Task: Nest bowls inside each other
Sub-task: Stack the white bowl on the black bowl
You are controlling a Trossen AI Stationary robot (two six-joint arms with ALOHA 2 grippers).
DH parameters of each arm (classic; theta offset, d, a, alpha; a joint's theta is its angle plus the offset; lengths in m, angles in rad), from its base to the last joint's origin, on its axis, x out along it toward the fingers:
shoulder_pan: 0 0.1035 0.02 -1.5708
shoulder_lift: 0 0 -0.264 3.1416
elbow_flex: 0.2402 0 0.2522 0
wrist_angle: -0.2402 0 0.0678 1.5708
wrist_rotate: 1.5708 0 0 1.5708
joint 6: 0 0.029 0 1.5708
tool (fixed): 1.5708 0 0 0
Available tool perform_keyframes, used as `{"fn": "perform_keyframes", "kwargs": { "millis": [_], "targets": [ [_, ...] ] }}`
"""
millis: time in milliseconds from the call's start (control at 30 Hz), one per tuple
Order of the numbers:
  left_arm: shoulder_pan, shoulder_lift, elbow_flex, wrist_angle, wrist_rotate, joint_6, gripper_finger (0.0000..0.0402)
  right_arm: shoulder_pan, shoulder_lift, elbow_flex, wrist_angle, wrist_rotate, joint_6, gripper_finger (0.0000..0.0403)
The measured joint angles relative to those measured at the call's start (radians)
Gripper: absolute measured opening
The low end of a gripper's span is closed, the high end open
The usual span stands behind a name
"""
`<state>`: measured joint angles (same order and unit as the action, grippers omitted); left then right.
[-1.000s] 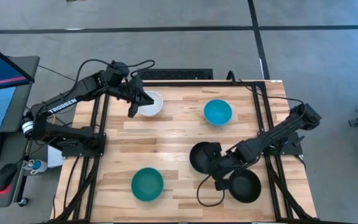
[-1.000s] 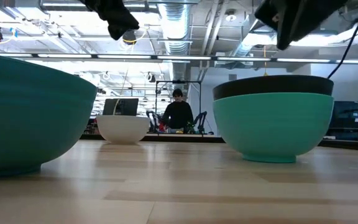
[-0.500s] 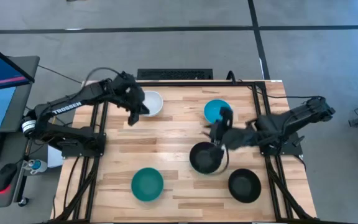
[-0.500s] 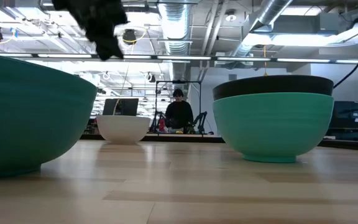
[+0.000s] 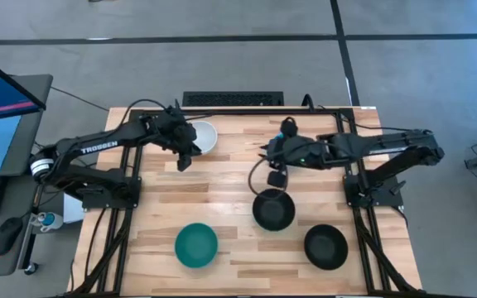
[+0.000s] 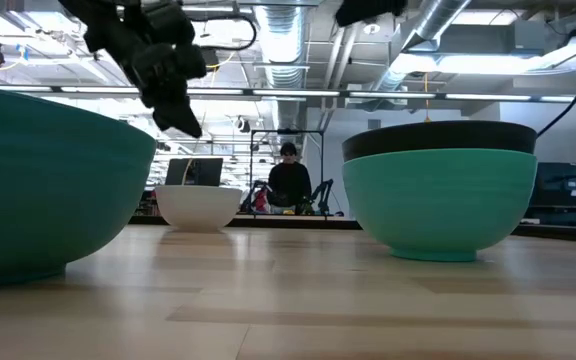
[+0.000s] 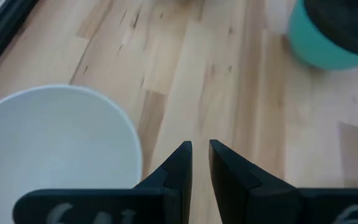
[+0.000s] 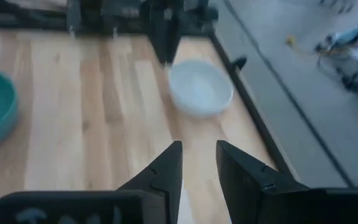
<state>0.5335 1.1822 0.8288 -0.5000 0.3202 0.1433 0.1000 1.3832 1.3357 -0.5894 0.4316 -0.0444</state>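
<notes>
Behind the table (image 6: 288, 290), only the low view shows a seated person (image 6: 288, 185); both grippers' jaws part open.

Both arms stretched inward; left claw (image 5: 184, 159) & right claw (image 5: 269, 157) empty.

Two arms, black housings, segmented links; left arm (image 5: 98, 147) marked "TROSSEN" in white lettering; white collar ring at its base joint; right arm (image 5: 379, 142) with no lettering visible from above; black cables looped along both; each tool with two dark wedge-shaped fingers (image 7: 178, 165)
</notes>
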Motion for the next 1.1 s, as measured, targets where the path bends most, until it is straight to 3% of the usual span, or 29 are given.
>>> {"fn": "perform_keyframes", "kwargs": {
  "millis": [300, 400, 533, 700, 933, 1100],
  "targets": [
    [0.023, 0.186, 0.002, 0.006, 0.066, -0.002, 0.0045, -0.031, 0.086, 0.0, 0.145, -0.012, -0.054, 0.012],
    [0.023, 0.223, 0.031, 0.01, 0.06, 0.019, 0.0045, -0.031, 0.088, -0.028, 0.303, -0.007, -0.066, 0.012],
    [0.029, 0.227, 0.075, 0.013, 0.024, 0.034, 0.0045, -0.037, 0.081, -0.095, 0.52, -0.006, -0.079, 0.012],
    [0.045, 0.225, 0.099, -0.038, 0.033, 0.044, 0.0045, -0.059, 0.081, -0.175, 0.591, -0.005, 0.037, 0.012],
    [0.044, 0.225, 0.099, -0.042, 0.015, 0.074, 0.0045, -0.063, 0.081, -0.34, 0.982, -0.004, 0.092, 0.012],
    [0.044, 0.226, 0.099, -0.053, 0.015, 0.073, 0.0045, -0.059, 0.081, -0.359, 0.972, -0.008, 0.133, 0.012]
  ]
}}
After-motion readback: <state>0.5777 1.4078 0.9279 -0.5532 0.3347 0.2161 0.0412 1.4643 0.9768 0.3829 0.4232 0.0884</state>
